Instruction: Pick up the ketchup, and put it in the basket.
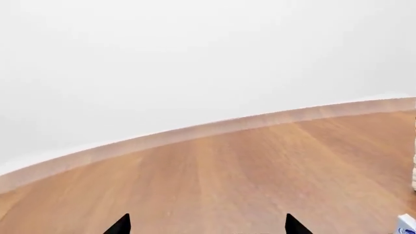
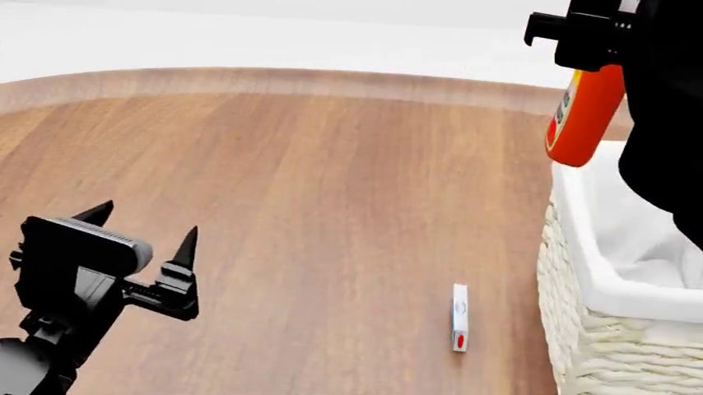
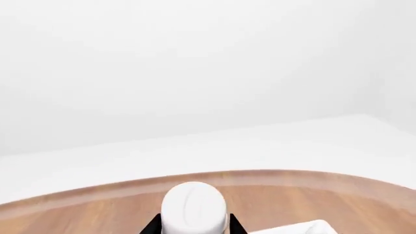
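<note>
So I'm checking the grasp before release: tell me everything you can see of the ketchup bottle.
The ketchup is an orange-red, plastic-looking squeeze bottle with a yellow-and-white label strip. It hangs in the air, tilted, its rounded base lowest, over the far rim of the basket without touching it. The right gripper is clamped on its upper end. In the right wrist view its white cap shows between the black fingers.

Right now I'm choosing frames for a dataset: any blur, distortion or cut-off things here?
Head view: sharp, soft light, but the basket is cropped at the right edge. Left wrist view: table edge bows into a curve and looks soft. Right wrist view: same curving; the white cap is large and slightly blurred.
</note>
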Motion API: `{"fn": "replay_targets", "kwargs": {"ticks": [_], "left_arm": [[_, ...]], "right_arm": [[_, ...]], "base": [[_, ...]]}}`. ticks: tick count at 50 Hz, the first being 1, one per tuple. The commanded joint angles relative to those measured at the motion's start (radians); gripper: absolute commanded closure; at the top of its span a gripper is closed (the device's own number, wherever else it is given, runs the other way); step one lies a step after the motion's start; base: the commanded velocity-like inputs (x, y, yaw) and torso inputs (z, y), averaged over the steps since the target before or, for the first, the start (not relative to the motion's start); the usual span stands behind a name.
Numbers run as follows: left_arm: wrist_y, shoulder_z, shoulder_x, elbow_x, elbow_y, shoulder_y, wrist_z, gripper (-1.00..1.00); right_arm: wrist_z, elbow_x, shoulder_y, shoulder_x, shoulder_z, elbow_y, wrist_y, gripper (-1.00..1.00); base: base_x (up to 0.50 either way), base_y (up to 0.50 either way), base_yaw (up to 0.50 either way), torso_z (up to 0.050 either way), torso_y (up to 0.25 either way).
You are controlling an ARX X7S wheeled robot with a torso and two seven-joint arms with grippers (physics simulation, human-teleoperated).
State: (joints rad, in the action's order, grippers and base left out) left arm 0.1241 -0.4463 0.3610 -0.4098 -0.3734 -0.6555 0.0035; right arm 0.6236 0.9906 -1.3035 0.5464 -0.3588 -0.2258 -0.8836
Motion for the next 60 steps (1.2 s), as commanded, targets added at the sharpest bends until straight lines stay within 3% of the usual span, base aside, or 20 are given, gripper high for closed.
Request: {"fn": "replay_targets", "kwargs": {"ticks": [1, 14, 19, 27, 34, 36, 47, 60], "left_arm": [[0.017, 0.046, 0.032, -0.018, 0.099, 0.072, -0.097, -1.0], [0.018, 0.072, 0.062, -0.018, 0.194, 0.136, -0.164, -1.0], [0.061, 0.106, 0.063, -0.098, 0.215, 0.147, -0.152, -1.0], [0.036, 0.108, 0.088, -0.079, 0.265, 0.183, -0.167, -1.0], [0.013, 0.112, 0.089, -0.062, 0.268, 0.192, -0.183, -1.0], [0.045, 0.134, 0.088, -0.126, 0.285, 0.194, -0.17, -1.0], [0.017, 0.111, 0.099, -0.05, 0.333, 0.212, -0.218, -1.0], [0.01, 0.116, 0.11, -0.067, 0.357, 0.232, -0.209, -1.0]], "right_arm": [[0.006, -0.029, -0.002, 0.045, 0.011, 0.006, -0.004, 1.0], [0.027, -0.031, -0.033, 0.106, 0.016, 0.029, -0.051, 1.0], [0.022, -0.045, -0.026, 0.107, 0.011, 0.01, -0.036, 1.0], [-0.01, -0.081, -0.025, 0.103, -0.005, -0.042, 0.008, 1.0], [-0.038, -0.111, 0.019, 0.082, -0.025, -0.089, 0.062, 1.0], [-0.052, -0.119, 0.027, 0.076, -0.026, -0.108, 0.085, 1.0], [-0.115, -0.174, 0.042, 0.031, -0.05, -0.225, 0.191, 1.0], [-0.189, -0.247, 0.031, -0.025, -0.071, -0.424, 0.338, 1.0]], "base": [[0.0, 0.0, 0.0, 0.0, 0.0], [0.0, 0.0, 0.0, 0.0, 0.001], [0.0, 0.0, 0.0, 0.0, 0.0], [0.0, 0.0, 0.0, 0.001, 0.0], [0.0, 0.0, 0.0, 0.0, 0.001], [0.0, 0.0, 0.0, 0.0, 0.0], [0.0, 0.0, 0.0, 0.0, 0.0], [0.0, 0.0, 0.0, 0.0, 0.001]]}}
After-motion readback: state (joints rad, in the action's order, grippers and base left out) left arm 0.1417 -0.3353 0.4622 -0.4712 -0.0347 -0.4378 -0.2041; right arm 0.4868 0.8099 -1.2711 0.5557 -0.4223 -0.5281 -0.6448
